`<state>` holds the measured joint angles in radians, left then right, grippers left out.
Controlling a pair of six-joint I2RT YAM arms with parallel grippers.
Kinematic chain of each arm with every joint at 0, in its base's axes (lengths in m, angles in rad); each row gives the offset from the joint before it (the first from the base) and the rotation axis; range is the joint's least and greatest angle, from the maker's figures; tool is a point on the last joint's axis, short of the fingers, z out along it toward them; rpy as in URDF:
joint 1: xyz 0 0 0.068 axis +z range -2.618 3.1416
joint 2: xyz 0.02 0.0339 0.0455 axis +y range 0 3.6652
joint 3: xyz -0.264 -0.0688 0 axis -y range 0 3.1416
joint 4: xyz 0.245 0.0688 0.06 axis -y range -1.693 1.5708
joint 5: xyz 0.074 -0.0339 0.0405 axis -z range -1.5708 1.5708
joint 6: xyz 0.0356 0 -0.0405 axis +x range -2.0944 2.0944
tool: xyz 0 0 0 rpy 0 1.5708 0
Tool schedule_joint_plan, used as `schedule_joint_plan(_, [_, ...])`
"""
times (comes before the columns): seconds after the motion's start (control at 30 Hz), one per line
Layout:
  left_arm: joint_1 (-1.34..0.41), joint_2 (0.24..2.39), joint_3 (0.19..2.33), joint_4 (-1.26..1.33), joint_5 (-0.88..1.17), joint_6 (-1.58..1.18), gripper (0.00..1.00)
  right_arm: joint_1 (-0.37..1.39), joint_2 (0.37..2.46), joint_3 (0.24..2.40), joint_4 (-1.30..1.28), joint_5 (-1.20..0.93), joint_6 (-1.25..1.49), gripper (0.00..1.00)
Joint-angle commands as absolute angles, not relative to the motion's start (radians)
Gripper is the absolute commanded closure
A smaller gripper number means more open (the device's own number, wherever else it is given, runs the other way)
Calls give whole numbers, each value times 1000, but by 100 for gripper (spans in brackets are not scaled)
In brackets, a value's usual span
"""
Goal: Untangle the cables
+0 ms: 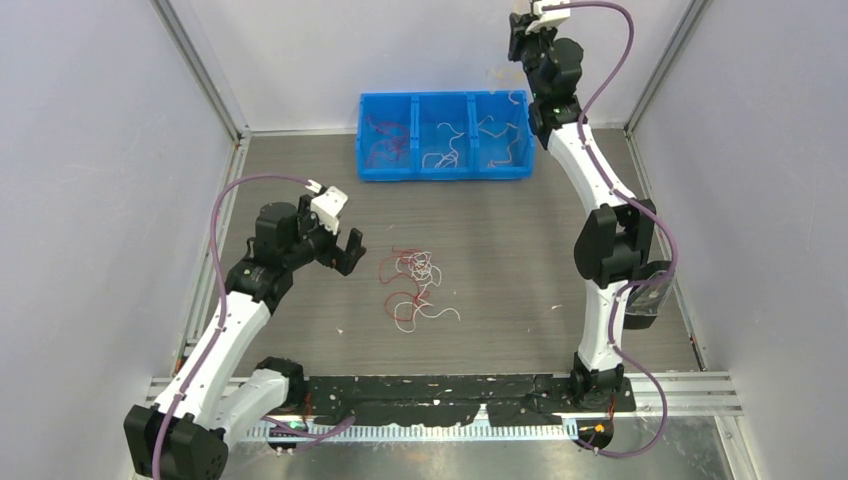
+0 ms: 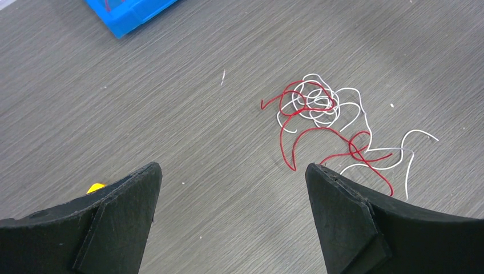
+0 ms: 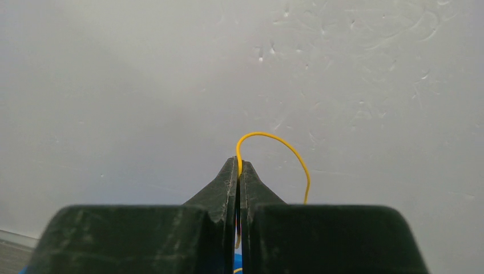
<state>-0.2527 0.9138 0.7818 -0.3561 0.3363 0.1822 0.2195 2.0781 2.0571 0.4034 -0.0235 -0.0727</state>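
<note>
— How far is it with the cables, do you think?

— I would say a good part is done, but it is not finished. In the top view, the blue bin [image 1: 443, 172] at the upper middle has three compartments. There are red strands in the left one, white in the middle one and yellow-orange in the right one. So many of them look already sorted.

— And what is left?

— A small tangle [image 1: 412, 288] lies on the table [image 1: 560, 250] near the centre of the frame, well apart from the bin. In the left wrist view I see only red and white wires in it. They cross in a knot at the upper right and run in looser loops at the lower right.

— What are the arms doing?

— The right gripper [image 3: 238, 165] is raised high at the upper right of the top view, about over the right end of the bin. Its jaws are pressed together and pinch one yellow wire [image 3: 273, 140], which bends in an arch over the tips. I judge this one belongs in the right compartment.

— And the other one?

— The left gripper [image 2: 231, 171] hangs just to the left of the tangle. Its jaws are spread wide, they hold nothing and do not touch the wires. Maybe it will take a red strand next, but that is only my guess.
</note>
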Motion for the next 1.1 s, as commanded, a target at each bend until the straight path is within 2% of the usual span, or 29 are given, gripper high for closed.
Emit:
schedule_joint_plan(0.0, [-245,903,832,-338,341,207,1,217,2095,2036,492,25,-143,95])
schedule_joint_plan(0.23, [-245,907,859,-391,346,243,1,219,2196,2054,491,35,-159,95])
schedule_joint_plan(0.3, [-245,911,867,-405,356,251,1,219,2224,2079,469,42,-164,89])
schedule_joint_plan(0.37, [-245,919,875,-411,362,252,1,218,2230,2089,445,59,-166,70])
schedule_joint_plan(0.4, [-246,921,879,-412,365,252,1,218,2216,2086,436,60,-165,51])
schedule_joint_plan(0.43, [-245,926,881,-413,373,252,1,218,2206,2074,416,54,-165,37])
schedule_joint_plan(0.5, [-245,939,888,-419,408,258,1,216,2156,2042,380,0,-157,27])
schedule_joint_plan(0.57, [-245,959,900,-437,465,276,1,213,2090,2008,319,-97,-153,21])
schedule_joint_plan(0.73, [-245,1081,960,-529,586,291,1,203,1899,1962,10,-480,-158,13])
schedule_joint_plan(0.83, [-245,1186,1001,-582,612,219,1,203,1805,1840,-201,-681,-132,12])
schedule_joint_plan(1.0, [-247,1269,931,-439,674,41,1,217,1709,1643,-527,-790,-125,19])
schedule_joint_plan(1.07, [-252,1297,917,-405,688,14,5,226,1692,1558,-591,-801,-140,22])
